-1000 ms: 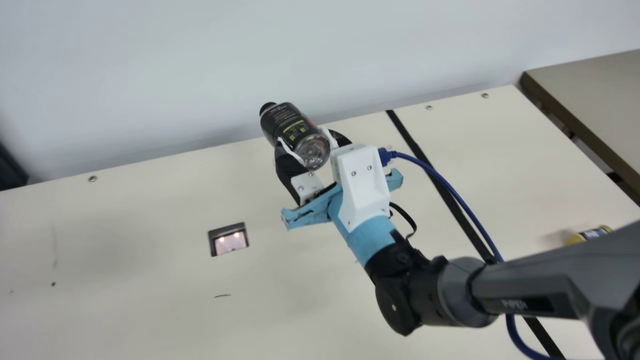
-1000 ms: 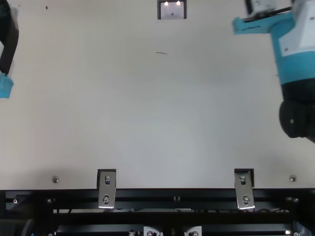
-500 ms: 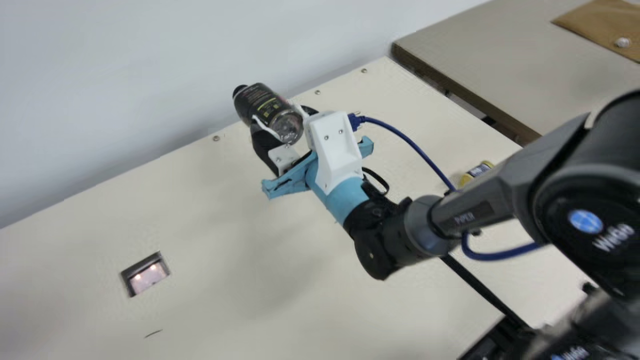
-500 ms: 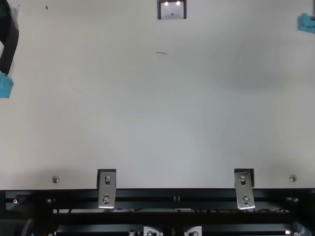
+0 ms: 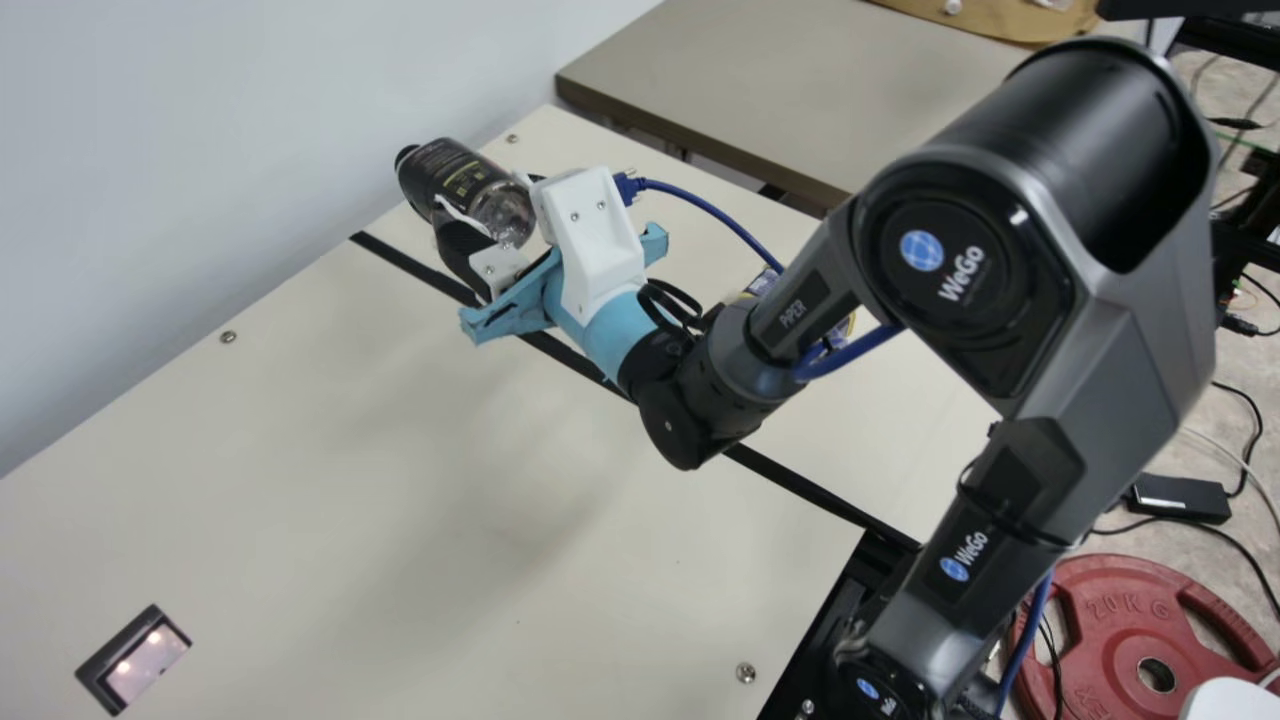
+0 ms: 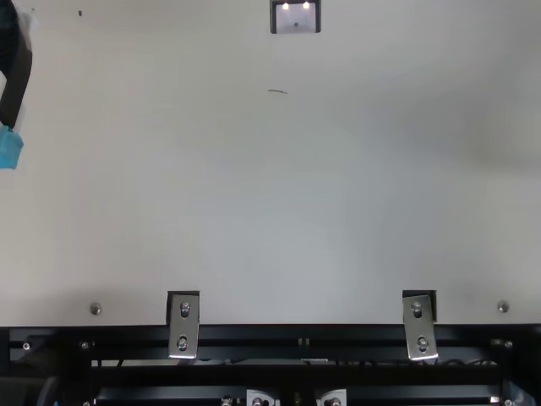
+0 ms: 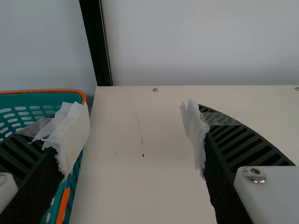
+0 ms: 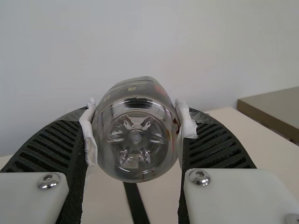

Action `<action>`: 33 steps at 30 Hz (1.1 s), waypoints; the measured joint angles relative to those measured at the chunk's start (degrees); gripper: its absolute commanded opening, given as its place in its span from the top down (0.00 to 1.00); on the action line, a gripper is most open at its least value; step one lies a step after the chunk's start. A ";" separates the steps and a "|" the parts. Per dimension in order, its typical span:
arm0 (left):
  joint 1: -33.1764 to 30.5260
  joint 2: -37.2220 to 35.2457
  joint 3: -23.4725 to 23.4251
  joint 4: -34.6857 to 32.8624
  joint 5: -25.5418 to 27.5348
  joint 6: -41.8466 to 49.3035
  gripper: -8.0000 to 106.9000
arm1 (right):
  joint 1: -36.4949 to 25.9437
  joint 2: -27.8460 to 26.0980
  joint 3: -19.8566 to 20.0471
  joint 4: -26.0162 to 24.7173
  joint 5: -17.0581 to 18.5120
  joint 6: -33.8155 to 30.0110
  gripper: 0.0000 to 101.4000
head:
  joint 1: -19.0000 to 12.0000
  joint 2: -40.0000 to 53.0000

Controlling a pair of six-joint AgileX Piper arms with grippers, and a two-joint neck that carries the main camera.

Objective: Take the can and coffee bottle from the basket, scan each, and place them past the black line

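In the main view my right gripper (image 5: 488,208) is shut on the dark coffee bottle (image 5: 440,178), held tilted near the far end of the black line (image 5: 800,485). The right wrist view has the bottle's clear base (image 8: 136,137) between the pads of my right gripper (image 8: 137,123), the black line (image 8: 135,203) running below it. A yellow can (image 5: 765,283), partly hidden behind the right arm, is on the table past the line. My left gripper (image 6: 14,89) is at the top view's left edge; in the left wrist view my left gripper (image 7: 135,128) stands open and empty.
The scanner window (image 5: 150,665) is set in the cream table, left of the black line. A teal basket (image 7: 44,99) with an orange rim stands beside my left gripper. A blue cable (image 5: 710,210) trails from the right wrist. A second table (image 5: 760,90) lies beyond the right edge.
The camera has turned rightward. My right gripper has carried the bottle to the right, away from the scanner and toward the far end of the line. My left arm has kept still.
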 measured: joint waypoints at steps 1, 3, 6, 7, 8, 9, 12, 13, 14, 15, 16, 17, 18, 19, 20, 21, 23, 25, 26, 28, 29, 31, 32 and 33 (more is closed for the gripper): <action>0.00 0.00 0.00 0.00 0.00 0.00 0.15 | -0.98 0.16 0.05 -0.26 -0.29 0.00 1.00 | 0.00 0.00; 0.00 0.00 0.00 0.00 0.00 0.00 0.15 | -2.81 0.59 0.05 -0.20 -0.58 -0.47 1.00 | 0.00 0.00; 0.00 0.00 0.00 0.00 0.00 0.00 0.15 | -5.30 1.50 -0.05 0.14 -1.59 -1.05 1.00 | 0.00 0.00; 0.00 0.00 0.00 0.00 0.00 0.00 0.15 | -6.06 2.00 -0.14 0.42 -1.59 -1.17 1.00 | 0.00 0.00; 0.00 0.00 0.00 0.00 0.00 0.00 0.15 | -6.79 2.17 -0.32 0.48 -1.59 -1.59 1.00 | 0.00 0.00; 0.00 0.00 0.00 0.00 0.00 0.00 0.15 | -7.48 2.56 -0.67 0.48 -1.59 -2.04 1.00 | 0.00 0.00; 0.00 0.00 0.00 0.00 0.00 0.00 0.15 | -9.37 3.47 -1.46 0.35 -1.72 -2.79 1.00 | 0.00 0.00; 0.00 0.00 0.00 0.00 0.00 0.00 0.15 | -9.96 3.86 -1.70 0.24 -1.72 -3.06 1.00 | 0.00 0.00; 0.00 0.00 0.00 0.00 0.00 0.00 0.15 | -10.49 4.32 -2.00 -0.06 -1.72 -3.41 1.00 | 0.00 0.00; 0.00 0.00 0.00 0.00 0.00 0.00 0.15 | -11.06 4.85 -2.18 -0.31 -1.78 -3.62 1.00 | -0.29 0.00; 0.00 0.00 0.00 0.00 0.00 0.00 0.15 | -11.42 5.30 -2.45 -0.37 -1.86 -3.69 1.00 | 0.00 0.00; 0.00 0.00 0.00 0.00 0.00 0.00 0.15 | -11.94 5.95 -2.59 -0.62 -1.87 -3.75 1.00 | 0.00 0.00; 0.00 0.00 0.00 0.00 0.00 0.00 0.15 | -12.18 6.39 -2.65 -0.68 -1.87 -3.82 1.00 | 0.00 0.00; 0.00 0.00 0.00 0.00 0.00 0.00 0.15 | -12.61 7.10 -2.78 -0.81 -1.81 -3.89 1.00 | 0.00 0.00; 0.00 0.00 0.00 0.00 0.00 0.00 0.15 | -12.78 7.56 -2.84 -0.82 -1.80 -3.95 1.00 | 0.00 0.00; 0.00 0.00 0.00 0.00 0.00 0.00 0.15 | -13.10 8.24 -2.96 -0.86 -1.80 -4.14 1.00 | 0.00 0.00; 0.00 0.00 0.00 0.00 0.00 0.00 0.15 | -13.48 9.28 -3.02 -1.06 -1.80 -4.42 1.00 | 0.00 0.00; 0.00 0.00 0.00 0.00 0.00 0.00 0.15 | -13.79 10.26 -3.06 -1.13 -1.75 -4.71 1.00 | 0.00 0.00; 0.00 0.00 0.00 0.00 0.00 0.00 0.15 | -13.86 10.71 -3.14 -1.13 -1.75 -4.87 1.00 | 0.00 0.00; 0.00 0.00 0.00 0.00 0.00 0.00 0.15 | -14.07 11.50 -3.13 -1.13 -1.75 -5.07 1.00 | 0.00 0.00; 0.00 0.00 0.00 0.00 0.00 0.00 0.15 | -14.14 11.86 -3.19 -1.13 -1.69 -5.18 1.00 | 0.00 0.00; 0.00 0.00 0.00 0.00 0.00 0.00 0.15 | -14.25 12.52 -3.33 -1.01 -1.69 -5.37 1.00 | 0.00 0.00; 0.00 0.00 0.00 0.00 0.00 0.00 0.15 | -14.25 12.71 -3.33 -0.94 -1.69 -5.37 1.00 | 0.00 0.00; 0.00 0.00 0.00 0.00 0.00 0.00 0.15 | -14.25 12.92 -3.53 -0.82 -1.63 -5.44 1.00 | 0.00 0.00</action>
